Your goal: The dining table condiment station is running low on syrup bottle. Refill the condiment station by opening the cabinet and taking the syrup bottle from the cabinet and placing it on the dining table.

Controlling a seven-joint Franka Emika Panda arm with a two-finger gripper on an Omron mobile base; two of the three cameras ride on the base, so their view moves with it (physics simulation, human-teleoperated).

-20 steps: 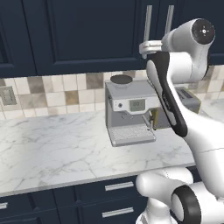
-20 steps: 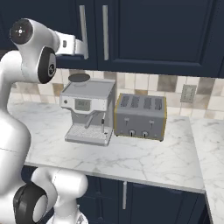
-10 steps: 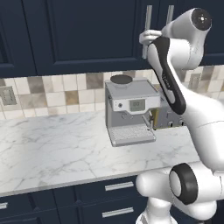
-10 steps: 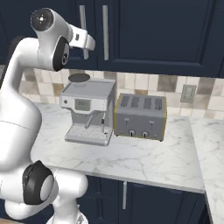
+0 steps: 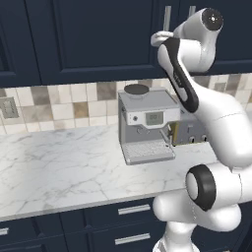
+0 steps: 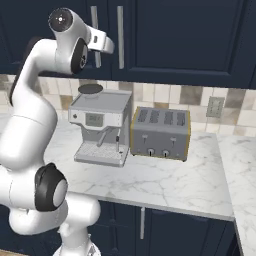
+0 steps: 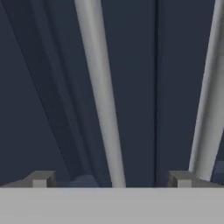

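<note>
The cabinet (image 5: 98, 39) is a dark navy upper wall unit whose two doors are closed, each with a long vertical silver bar handle. My gripper (image 5: 160, 38) is raised up against the left handle (image 5: 167, 19), level with its lower part. From the right base view, the gripper (image 6: 107, 46) sits just in front of that handle (image 6: 94, 30). In the hand view the gripper (image 7: 111, 179) is open, and the left handle (image 7: 101, 105) runs up between its two tips, untouched. The second handle (image 7: 210, 109) stands to the right, past the door seam. The syrup bottle is hidden. The dining table is out of view.
A steel espresso machine (image 5: 147, 125) stands on the marble counter (image 5: 59, 167) below the hand, with a toaster (image 6: 160, 132) to its right. Navy drawers (image 5: 133, 209) run under the counter. A wall outlet (image 6: 215, 106) is set in the tiled backsplash.
The arm has straightened and the hand has moved a little up and forward, closer to the left cabinet handle. The doors have not moved.
</note>
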